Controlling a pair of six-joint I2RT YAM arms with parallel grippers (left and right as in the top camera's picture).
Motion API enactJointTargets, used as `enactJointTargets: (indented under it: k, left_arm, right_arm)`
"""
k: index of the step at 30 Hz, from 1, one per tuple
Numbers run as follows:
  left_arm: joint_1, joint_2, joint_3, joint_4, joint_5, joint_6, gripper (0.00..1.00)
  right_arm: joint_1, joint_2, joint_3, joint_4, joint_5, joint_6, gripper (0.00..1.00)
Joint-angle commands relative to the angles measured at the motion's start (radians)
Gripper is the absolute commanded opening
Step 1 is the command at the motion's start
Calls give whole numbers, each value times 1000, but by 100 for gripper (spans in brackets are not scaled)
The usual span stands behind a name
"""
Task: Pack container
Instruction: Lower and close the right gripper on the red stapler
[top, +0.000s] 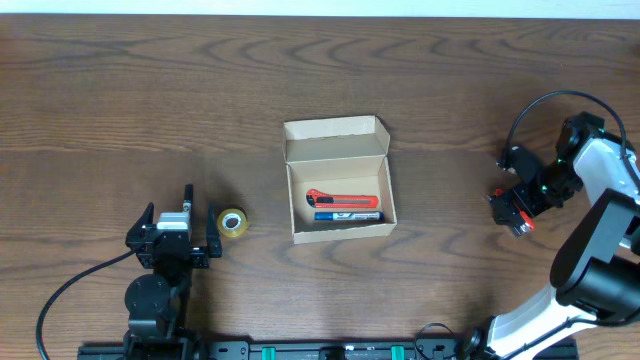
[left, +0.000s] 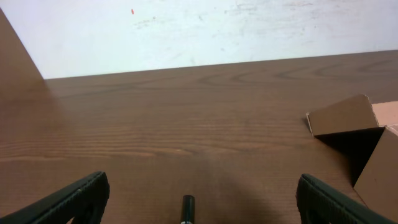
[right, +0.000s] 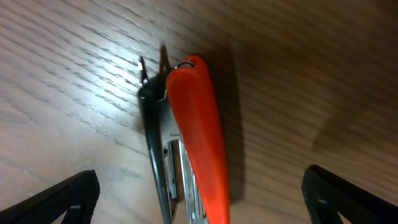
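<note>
Tan cardboard container, boxy, flap-lidded, on grainy wood table; left claw and right claw both released.

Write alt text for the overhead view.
An open cardboard box sits on a wooden table, holding a red utility knife and a blue item. A tape roll lies to its left near the left arm; the right arm is at far right.

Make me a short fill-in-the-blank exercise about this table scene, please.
The cardboard box has its lid ____.
The red utility knife lies ____ the box.
Beside the left gripper sits a roll of ____.
The right gripper hangs open over a red ____.
Missing: open; inside; tape; stapler.
</note>
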Motion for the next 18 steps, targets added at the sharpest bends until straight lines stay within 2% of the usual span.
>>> enactJointTargets:
  k: [1,8,12,14,18]
  left_arm:
    - [4,-6,-33,-13,-17,-8,95]
    - [4,-6,-33,-13,-17,-8,95]
    - [4,-6,-33,-13,-17,-8,95]
    - [4,-6,-33,-13,-17,-8,95]
    - [4,-6,-33,-13,-17,-8,95]
  right_arm:
    - [-10,41,-7,6,1,-8,99]
    - [-7,90,-8,14,-6,-8,99]
    - [-7,100,-13,27,-21,-7,88]
    - [-7,100,-13,37,-33,-7,79]
    - [-7,100,-13,37,-35,-8,75]
